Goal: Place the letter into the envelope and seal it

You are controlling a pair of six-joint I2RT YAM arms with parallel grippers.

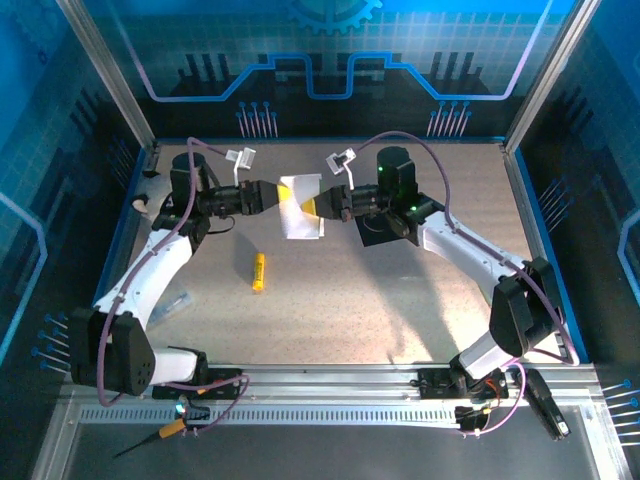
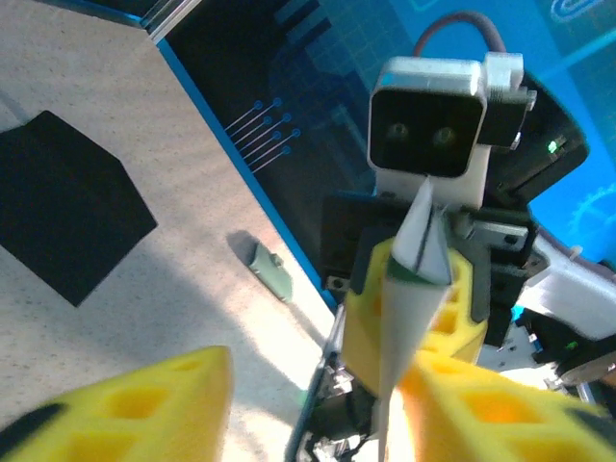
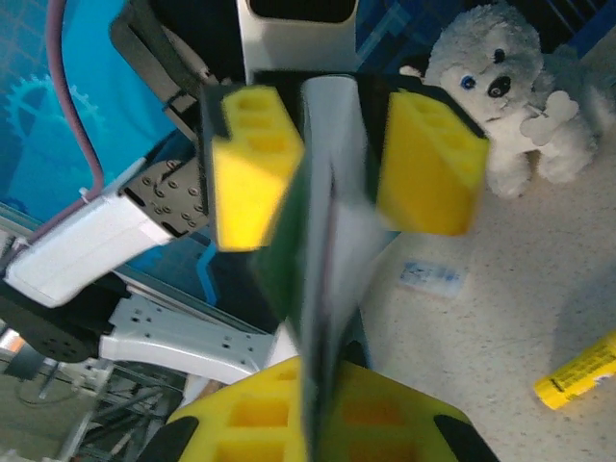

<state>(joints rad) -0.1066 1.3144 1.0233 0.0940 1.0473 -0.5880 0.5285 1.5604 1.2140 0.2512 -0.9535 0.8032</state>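
Letter (image 1: 299, 212): held up off the table (image 1: 330, 310), mid-scene, between the two grippers.
Right gripper (image 1: 326, 205): jaws clamped on the letter's right edge.
Left gripper (image 1: 274, 195): jaws apart, one finger on each side of the letter's left edge.
Envelope (image 1: 372, 236): flat on the table, under the right arm, to the right of the letter and apart from it.
Stick (image 1: 258, 271): yellow, lying on the table nearer the bases than the letter, well clear of both grippers.
Top view: shows the letter broadside, white with a yellow finger over its right part; finger gaps are too small to judge here.
Left wrist view: shows the letter edge-on, rising to a point from between the right gripper's closed yellow fingers (image 2: 371, 308); the left gripper's own fingers sit wide apart at the bottom corners; the envelope lies at far left.
Right wrist view: shows the letter edge-on with its green border, running from this gripper's closed fingers up into the gap between the left gripper's fingers (image 3: 255, 178); contact with those fingers cannot be told.
Plush toy (image 3: 510, 87): white, on the table behind the left gripper.
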